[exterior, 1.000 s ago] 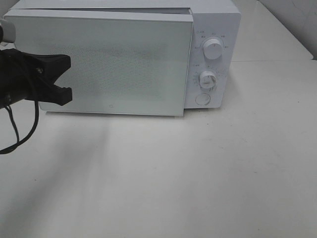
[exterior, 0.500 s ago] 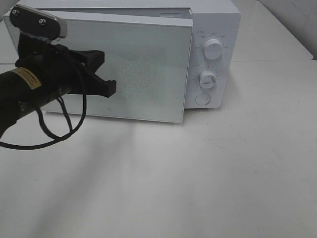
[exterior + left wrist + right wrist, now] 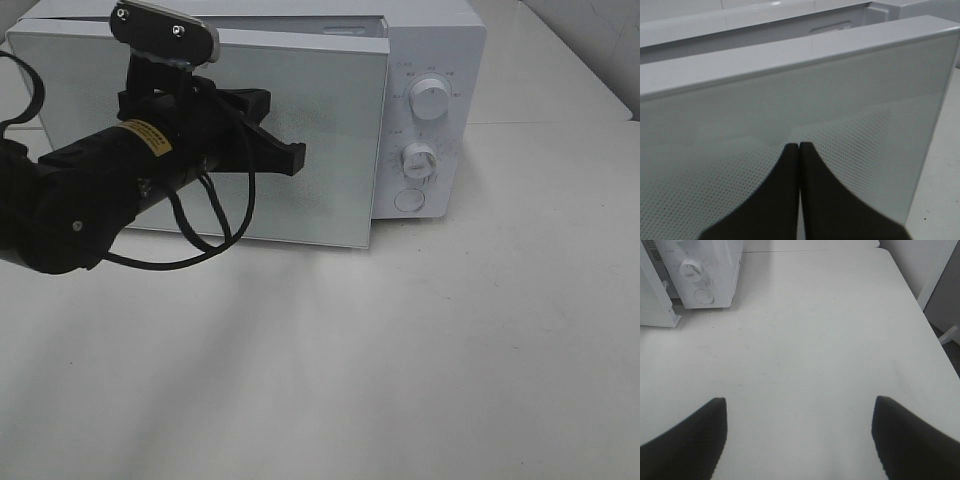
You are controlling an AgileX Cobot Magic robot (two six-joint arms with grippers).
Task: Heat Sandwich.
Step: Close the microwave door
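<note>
The sandwich is out of view. A white microwave (image 3: 440, 45) stands at the back of the table, its glass door (image 3: 335, 130) slightly ajar, the edge beside the controls standing a little off the body. My left gripper (image 3: 295, 155) is shut with nothing in it, its black fingertips just in front of the door's middle. In the left wrist view the closed fingers (image 3: 790, 165) point at the dotted door (image 3: 850, 100); I cannot tell if they touch it. My right gripper (image 3: 800, 407) hangs open and empty above bare table.
Two round knobs (image 3: 429, 100) (image 3: 420, 160) and a round button (image 3: 409, 200) sit on the microwave's right panel, also seen in the right wrist view (image 3: 700, 270). The white table (image 3: 400, 350) stretches in front; its right edge (image 3: 920, 305) shows in the right wrist view.
My left arm has swung in from the left edge, rightward and slightly up across the front of the door, gripper staying shut. The right gripper has not moved.
</note>
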